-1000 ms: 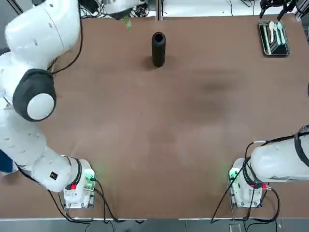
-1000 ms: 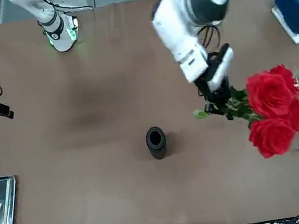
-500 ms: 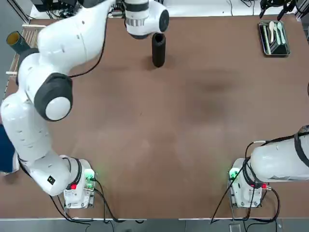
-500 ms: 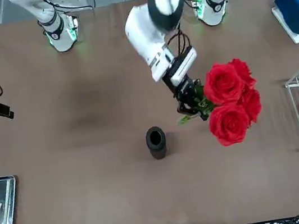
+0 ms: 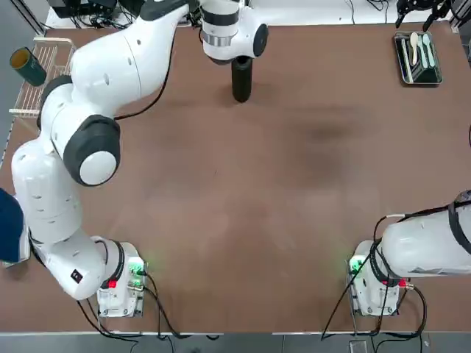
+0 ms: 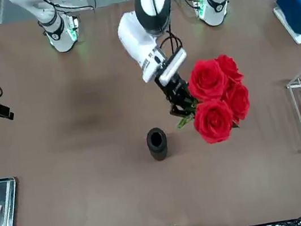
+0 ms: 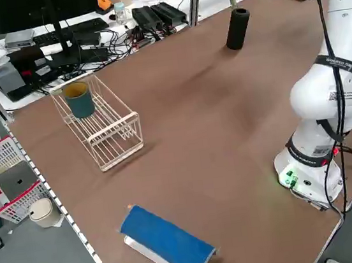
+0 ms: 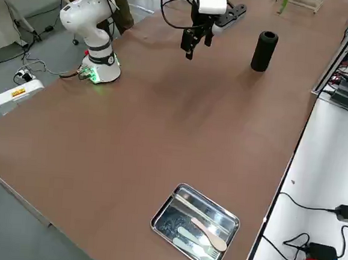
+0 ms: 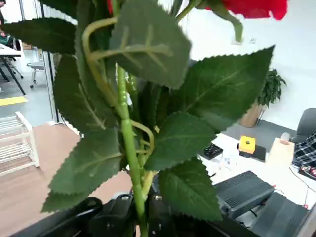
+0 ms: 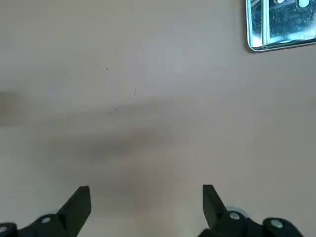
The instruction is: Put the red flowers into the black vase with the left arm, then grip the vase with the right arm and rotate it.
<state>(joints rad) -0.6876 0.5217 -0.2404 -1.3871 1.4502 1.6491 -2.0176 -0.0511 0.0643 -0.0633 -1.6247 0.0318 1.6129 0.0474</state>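
The black vase (image 6: 156,143) stands upright near the table's far edge, its mouth bare. My left gripper (image 6: 181,106) hangs just to its left, shut on the green stems of the red flowers (image 6: 214,100). The blooms stand above the fingers and the stem ends (image 6: 185,120) point down, apart from the vase. From overhead, the left wrist (image 5: 234,33) covers the flowers, with the vase (image 5: 241,81) just below it. In the left wrist view, leaves and stems (image 9: 129,143) fill the picture. My right gripper (image 10: 145,200) is open, high over the table's right side, holding nothing.
A wire rack (image 5: 44,73) holding a dark green cup (image 5: 28,66) sits at the far left corner. A metal tray (image 5: 418,59) with spoons lies at the far right corner. A blue pad (image 6: 296,9) rests at the left edge.
The left arm has swung from the far left of the table toward the vase, carrying the flowers with it. The right arm has not moved.
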